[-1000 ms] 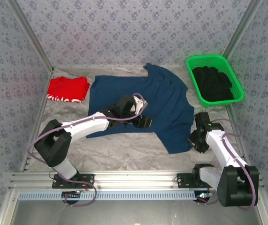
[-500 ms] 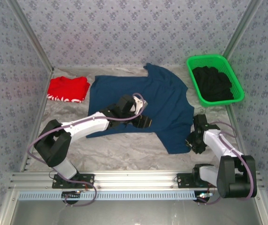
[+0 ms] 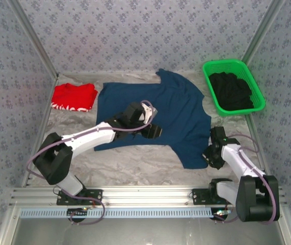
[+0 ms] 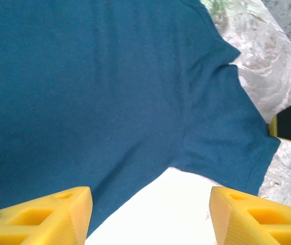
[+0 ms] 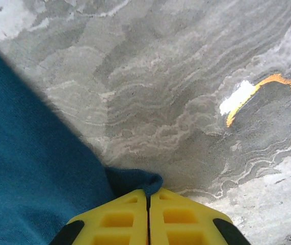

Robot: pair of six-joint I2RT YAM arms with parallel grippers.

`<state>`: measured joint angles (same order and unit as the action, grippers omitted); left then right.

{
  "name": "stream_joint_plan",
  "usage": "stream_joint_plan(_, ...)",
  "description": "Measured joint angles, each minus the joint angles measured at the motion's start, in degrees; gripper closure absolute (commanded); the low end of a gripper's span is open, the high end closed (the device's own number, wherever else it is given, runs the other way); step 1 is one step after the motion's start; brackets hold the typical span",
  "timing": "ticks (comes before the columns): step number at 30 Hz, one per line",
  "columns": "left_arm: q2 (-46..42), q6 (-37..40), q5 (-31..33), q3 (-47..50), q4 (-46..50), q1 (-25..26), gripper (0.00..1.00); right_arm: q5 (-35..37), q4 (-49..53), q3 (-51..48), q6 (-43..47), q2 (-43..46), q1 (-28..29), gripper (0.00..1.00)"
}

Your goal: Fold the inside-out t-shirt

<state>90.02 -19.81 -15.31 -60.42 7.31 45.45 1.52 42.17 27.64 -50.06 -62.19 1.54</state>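
The inside-out t-shirt [image 3: 170,104] lies spread on the table [image 3: 135,161], in the middle and a little toward the far wall. Its far edge comes close to the back wall. Its left edge is just beside the red folded garment [image 3: 74,97]. Its right edge is near the green basket [image 3: 221,63] with black clothing [image 3: 230,91] in it, and some bare table shows between them.

My left gripper [image 4: 150,204] is above the near part of the shirt with the jaws wide apart, gripping nothing. In the left wrist view the near edge of the shirt runs slanting between my two yellow fingers [image 4: 48,214], with bright bare table below it. One sleeve [image 4: 227,143] spreads to the right.

My right gripper [image 5: 148,196] is at the near right corner of the shirt, low on the table. Its jaws are pressed together, and a small bunched corner of the blue cloth [image 5: 135,181] sits right at the tips, so it seems to pinch the shirt there.

Free room for moving is the bare strip of table between the near edge of the shirt and my bases, and the marbled surface to the right of my right gripper.
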Motion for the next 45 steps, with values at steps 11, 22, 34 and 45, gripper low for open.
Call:
stream_joint_plan(11,-9.79,-6.05,8.44,11.26,7.17,-14.71,0.39,2.03,-0.39,-1.20,-1.84,2.75,3.28,0.93)
stream_joint_plan(22,-20.35,-13.97,16.81,27.02,18.47,-31.47,0.35,3.26,-0.17,0.28,-1.09,2.75,6.01,1.00)
stream_joint_plan(34,-18.53,-14.86,17.57,28.02,19.56,-31.95,0.60,3.21,0.07,0.72,-0.28,3.72,6.01,1.00)
stream_joint_plan(45,-17.55,-15.21,17.55,28.74,19.15,-31.95,0.83,3.26,0.76,1.05,0.13,4.07,6.01,1.00)
